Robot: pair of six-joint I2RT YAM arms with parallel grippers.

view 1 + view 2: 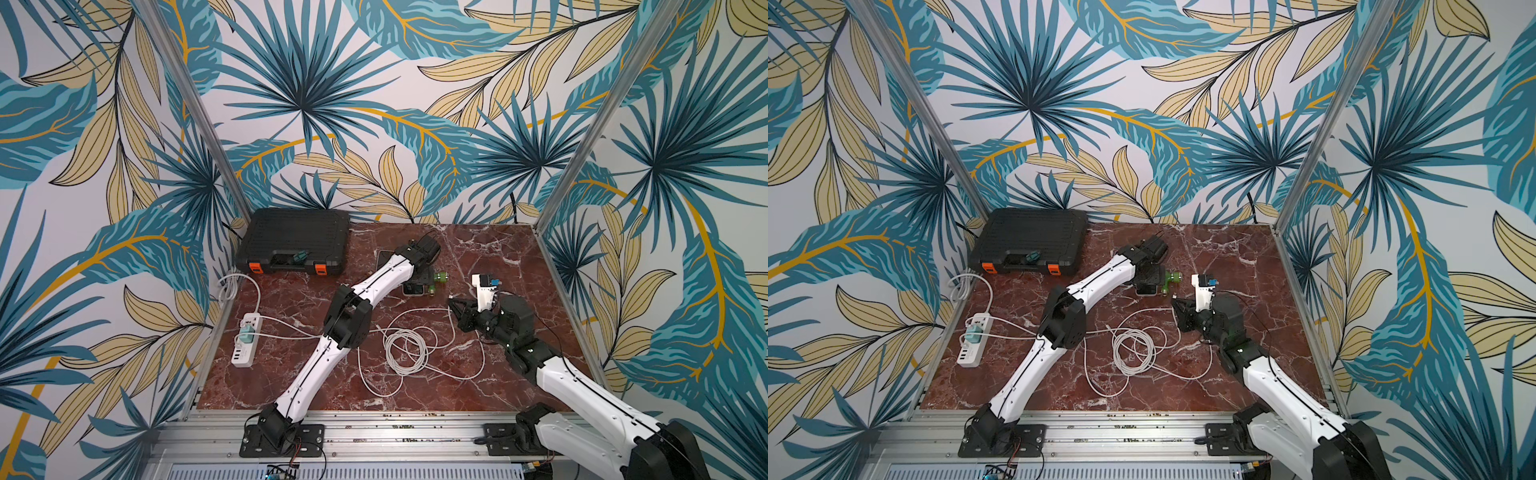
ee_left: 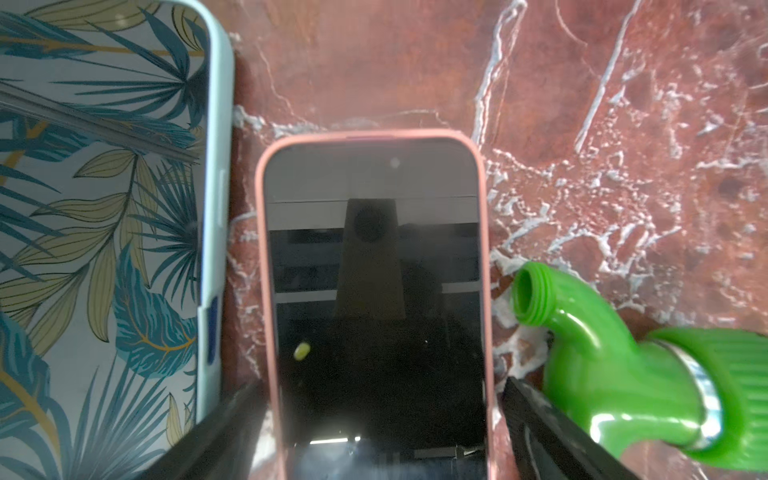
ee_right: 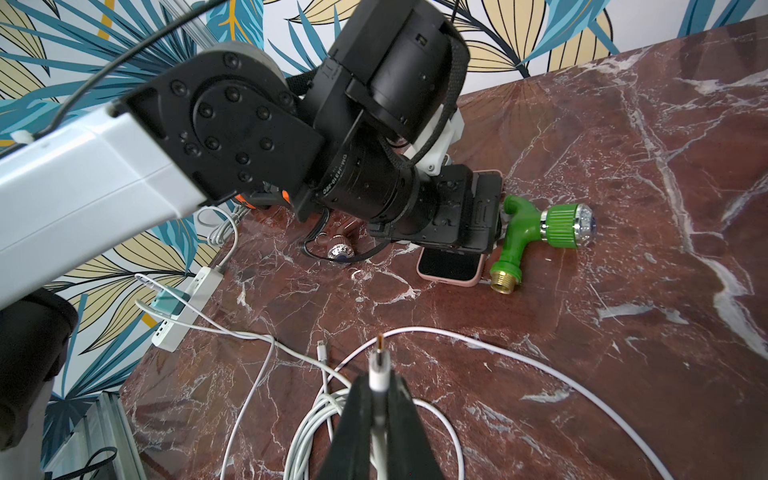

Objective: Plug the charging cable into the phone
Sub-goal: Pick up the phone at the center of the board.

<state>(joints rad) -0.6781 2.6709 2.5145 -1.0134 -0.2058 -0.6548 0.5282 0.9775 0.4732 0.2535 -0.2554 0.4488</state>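
Your right hand (image 3: 379, 381) clenches the white cable (image 3: 379, 368), its metal plug pointing ahead toward the glossy, pink-cased phone (image 3: 451, 266). Your left hand (image 2: 380, 384) straddles the phone lengthwise, released.

Beside phone (image 2: 374, 291): mint-cased phone (image 2: 124, 208) and green tap (image 2: 615, 374) crowd me.
Toward its exposed end: I see bare marble (image 3: 415, 307).

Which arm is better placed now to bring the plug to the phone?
The right. The right gripper is shut on the cable plug, and the pink phone lies on the table beyond it. The left gripper is open astride the phone and holds no cable.
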